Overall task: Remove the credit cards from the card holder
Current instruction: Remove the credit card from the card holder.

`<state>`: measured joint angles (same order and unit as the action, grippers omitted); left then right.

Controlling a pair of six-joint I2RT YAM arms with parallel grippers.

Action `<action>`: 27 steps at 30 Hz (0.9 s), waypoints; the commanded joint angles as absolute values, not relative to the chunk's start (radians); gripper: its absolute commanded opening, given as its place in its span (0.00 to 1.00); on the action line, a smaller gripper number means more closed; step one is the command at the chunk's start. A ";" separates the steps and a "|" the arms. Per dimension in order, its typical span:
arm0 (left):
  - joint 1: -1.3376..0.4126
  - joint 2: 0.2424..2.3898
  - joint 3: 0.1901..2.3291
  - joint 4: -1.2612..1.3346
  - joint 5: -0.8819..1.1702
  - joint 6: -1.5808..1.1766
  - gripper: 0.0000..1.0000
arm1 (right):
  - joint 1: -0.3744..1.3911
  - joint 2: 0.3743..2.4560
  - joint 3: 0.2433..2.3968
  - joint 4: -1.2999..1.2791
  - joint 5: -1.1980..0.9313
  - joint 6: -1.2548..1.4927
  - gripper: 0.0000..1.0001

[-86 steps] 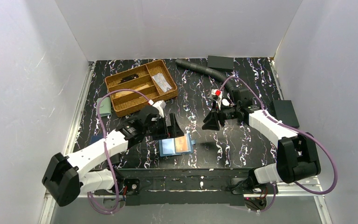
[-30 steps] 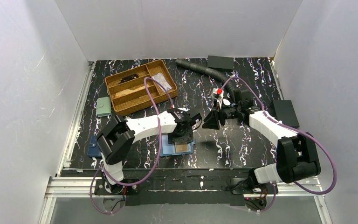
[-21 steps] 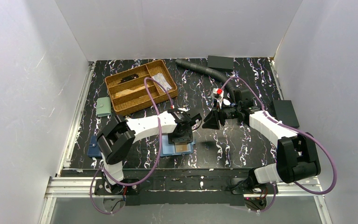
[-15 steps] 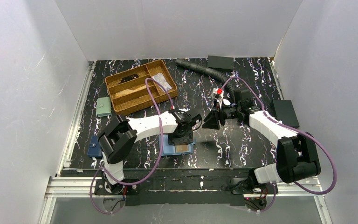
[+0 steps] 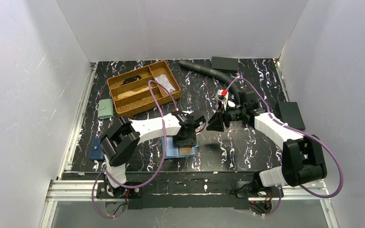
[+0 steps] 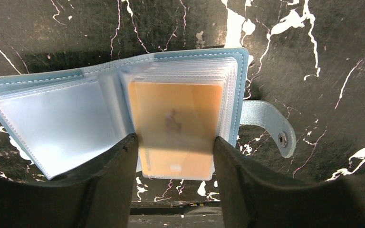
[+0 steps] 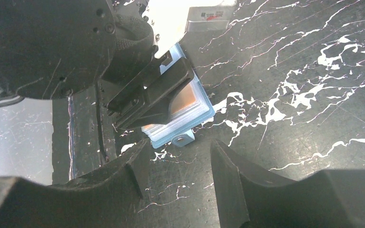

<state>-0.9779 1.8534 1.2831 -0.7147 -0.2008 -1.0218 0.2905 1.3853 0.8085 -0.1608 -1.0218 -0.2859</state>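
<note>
card holder (image 5: 171, 152) on table (image 5: 247, 147), front-centre | card (image 6: 176, 118) in its right half | tray (image 5: 112, 99) behind-left | right hand (image 5: 213, 124) to right

The left pincer (image 6: 173, 139) has closed on the orange card (image 6: 173, 111).

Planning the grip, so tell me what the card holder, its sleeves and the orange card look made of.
Card holder: likely faux leather, matte light blue, with stitched edges and a metal snap on its tab.
Sleeves: clear soft plastic, glossy, stacked in layers with see-through edges.
Orange card: probably rigid plastic, smooth; its print looks blurred, so the finish is uncertain.
</note>
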 commanded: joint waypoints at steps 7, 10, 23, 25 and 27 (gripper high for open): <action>-0.930 1.778 1.168 -0.666 -0.118 -0.979 0.38 | 0.285 1.377 0.821 -0.125 -1.066 -0.259 0.57; -0.920 1.746 1.137 -0.617 -0.073 -0.957 0.37 | 0.285 1.387 0.817 -0.114 -1.085 -0.242 0.57; -0.844 1.630 0.956 -0.346 0.124 -0.935 0.34 | 0.336 1.435 0.720 0.181 -1.013 0.116 0.49; -0.833 1.615 0.929 -0.315 0.146 -0.930 0.34 | 0.355 1.448 0.713 0.207 -0.982 0.155 0.47; -0.826 1.601 0.908 -0.286 0.164 -0.924 0.33 | 0.374 1.466 0.708 0.225 -0.954 0.186 0.45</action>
